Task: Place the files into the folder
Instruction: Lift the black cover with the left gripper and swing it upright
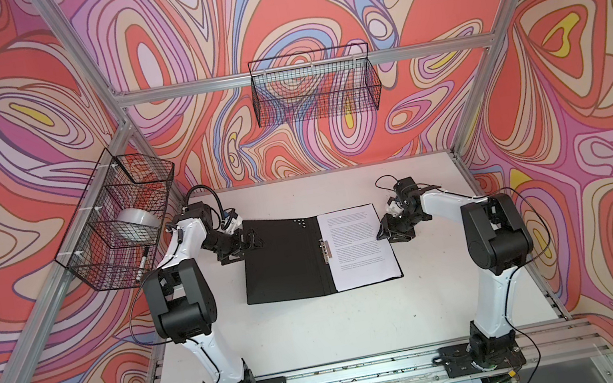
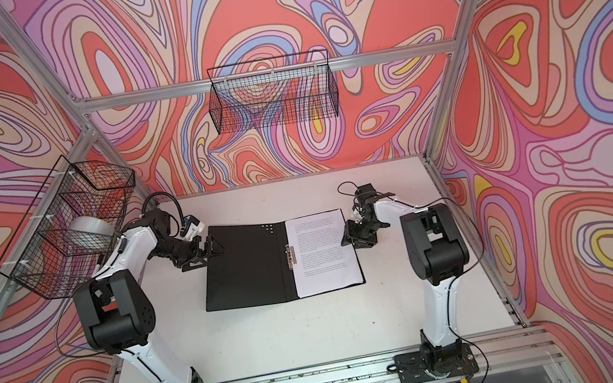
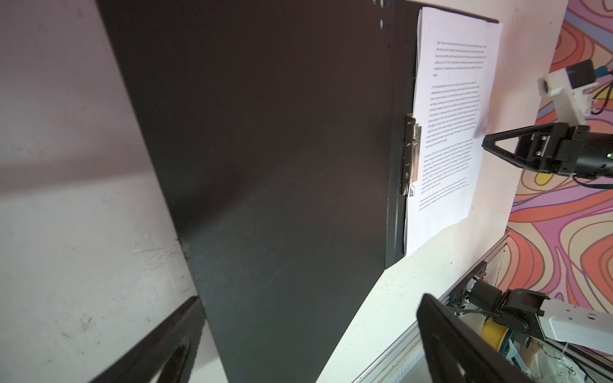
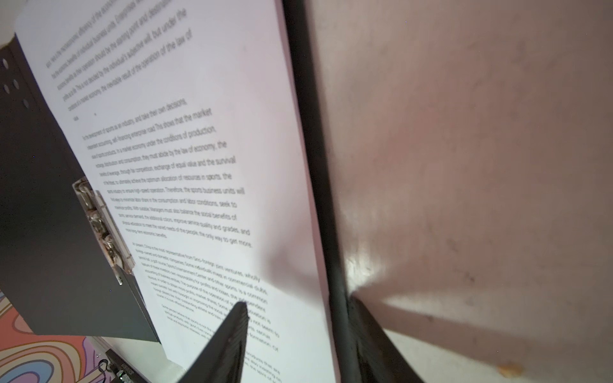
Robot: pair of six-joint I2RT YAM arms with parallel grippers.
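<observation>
The folder (image 1: 282, 259) (image 2: 245, 266) lies spread open on the white table, black inside up, with a metal spine clip (image 3: 411, 156) (image 4: 102, 225). The files (image 1: 360, 246) (image 2: 321, 251), white sheets of dense black text, lie flat on its right half. My left gripper (image 1: 249, 248) (image 3: 306, 311) stands wide open at the folder's left edge, with that cover's near corner between its fingers and untouched. My right gripper (image 1: 381, 230) (image 4: 297, 303) is open astride the files' right edge. One fingertip (image 4: 242, 310) hovers over the text, the other sits outside the folder's black rim (image 4: 311, 149).
A wire basket (image 1: 116, 220) on the left wall holds a tape roll (image 1: 135, 225) and a pen. Another wire basket (image 1: 314, 83) hangs on the back wall. Aluminium posts frame the table, and a rail (image 1: 360, 373) carrying both arm bases runs along its front edge.
</observation>
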